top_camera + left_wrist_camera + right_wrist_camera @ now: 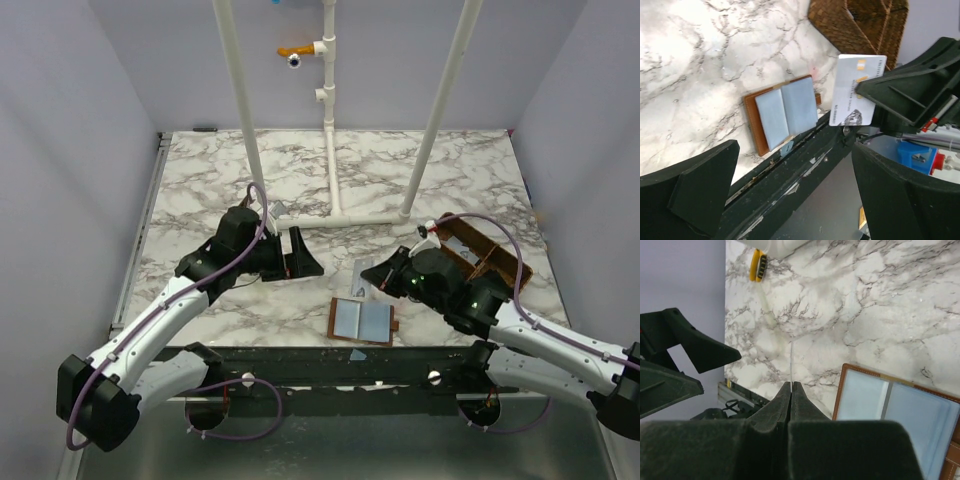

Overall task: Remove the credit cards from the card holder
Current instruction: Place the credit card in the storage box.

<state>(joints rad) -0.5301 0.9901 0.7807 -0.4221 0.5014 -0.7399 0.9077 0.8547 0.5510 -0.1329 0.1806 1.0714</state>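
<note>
Left gripper: jaws stood fully apart and held nothing. It hung over the table left of centre in the top view, with its open mouth turned toward the card.
Right gripper: jaws were pressed together on one card. In the right wrist view the fingers met with no visible gap, and the card's edge rose between them as a thin line.
Card: pale grey-white, with printed lettering and a small gold mark on the face toward the left wrist camera. It was held upright and clear of the table, pinched at the middle of one long side. It sat right of centre in the left wrist view and just right of centre in the top view, between the two grippers.
Card holder: brown, lying open and flat on the table at lower centre of the top view, close to the near edge. Its two blue-grey clear pockets faced up. It lay just below the held card in that frame and apart from it, with neither gripper touching it. Whether the pockets held further cards could not be told.
Table: white marble pattern with grey veining.
Basket: brown woven, with dividers, at the right of the top view behind the right arm.
Pipe frame: white, standing on the far half of the table.
</note>
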